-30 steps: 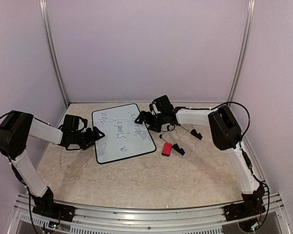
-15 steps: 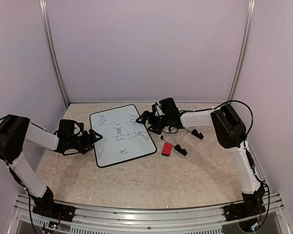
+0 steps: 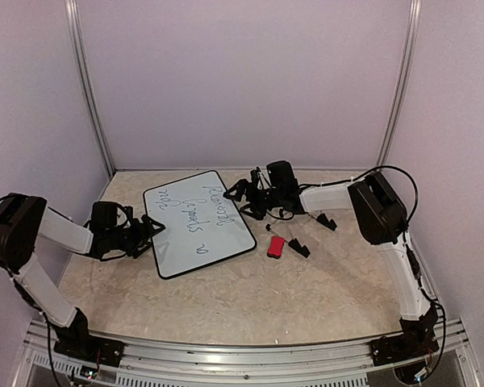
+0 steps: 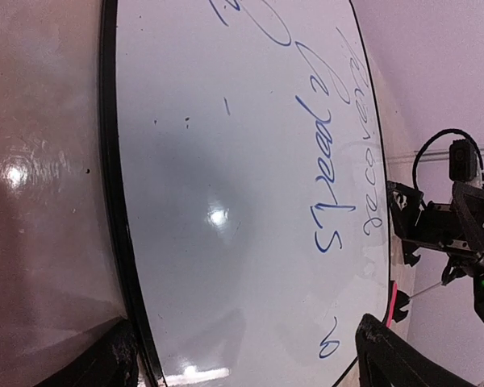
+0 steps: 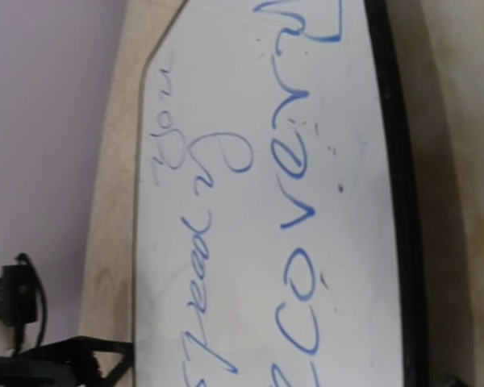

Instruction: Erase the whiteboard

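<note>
The whiteboard (image 3: 198,224) lies flat and slightly skewed on the table, with blue handwriting (image 5: 294,201) across most of it. My left gripper (image 3: 152,230) is low at the board's left edge. It is open, and its fingertips (image 4: 381,345) stand wide on either side of that edge, holding nothing. My right gripper (image 3: 240,195) hovers open over the board's far right edge. In the right wrist view its fingers barely show and the board (image 5: 266,242) fills the frame.
A small red eraser block (image 3: 276,247) lies right of the board, with a black marker (image 3: 297,247) beside it and another black piece (image 3: 323,220) farther back. Booth walls and metal posts close in the back and both sides.
The board has turned a little and its left side has slid towards the left. My left gripper has drawn back left beside it. My right gripper has barely shifted.
</note>
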Robot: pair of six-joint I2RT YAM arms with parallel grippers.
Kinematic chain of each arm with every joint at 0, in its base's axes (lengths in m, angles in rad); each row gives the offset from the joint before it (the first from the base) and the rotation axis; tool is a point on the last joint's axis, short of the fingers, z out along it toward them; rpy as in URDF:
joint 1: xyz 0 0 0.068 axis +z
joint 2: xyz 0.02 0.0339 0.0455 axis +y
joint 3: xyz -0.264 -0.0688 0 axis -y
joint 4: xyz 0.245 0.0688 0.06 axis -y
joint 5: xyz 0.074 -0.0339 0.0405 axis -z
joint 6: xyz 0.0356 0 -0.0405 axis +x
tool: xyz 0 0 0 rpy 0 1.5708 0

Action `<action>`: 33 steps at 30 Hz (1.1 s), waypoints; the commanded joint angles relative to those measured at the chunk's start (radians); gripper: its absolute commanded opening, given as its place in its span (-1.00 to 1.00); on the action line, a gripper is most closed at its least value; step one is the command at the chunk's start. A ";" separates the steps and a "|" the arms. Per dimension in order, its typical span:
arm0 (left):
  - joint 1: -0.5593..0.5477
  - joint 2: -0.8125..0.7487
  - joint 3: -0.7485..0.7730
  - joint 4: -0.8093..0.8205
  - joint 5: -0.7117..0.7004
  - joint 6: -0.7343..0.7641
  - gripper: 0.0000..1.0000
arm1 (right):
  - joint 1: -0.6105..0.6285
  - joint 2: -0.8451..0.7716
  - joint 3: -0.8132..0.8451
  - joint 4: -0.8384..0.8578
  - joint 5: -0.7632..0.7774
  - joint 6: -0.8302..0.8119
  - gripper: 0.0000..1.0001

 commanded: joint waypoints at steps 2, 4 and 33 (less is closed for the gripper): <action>-0.041 0.029 -0.001 0.108 0.178 -0.044 0.76 | 0.088 -0.021 -0.015 0.197 -0.337 0.092 0.96; -0.040 0.036 0.001 0.112 0.179 -0.045 0.76 | 0.089 -0.019 -0.010 0.217 -0.359 0.087 0.95; -0.019 0.025 -0.008 0.135 0.192 -0.057 0.76 | 0.116 0.021 0.002 0.439 -0.475 0.178 0.94</action>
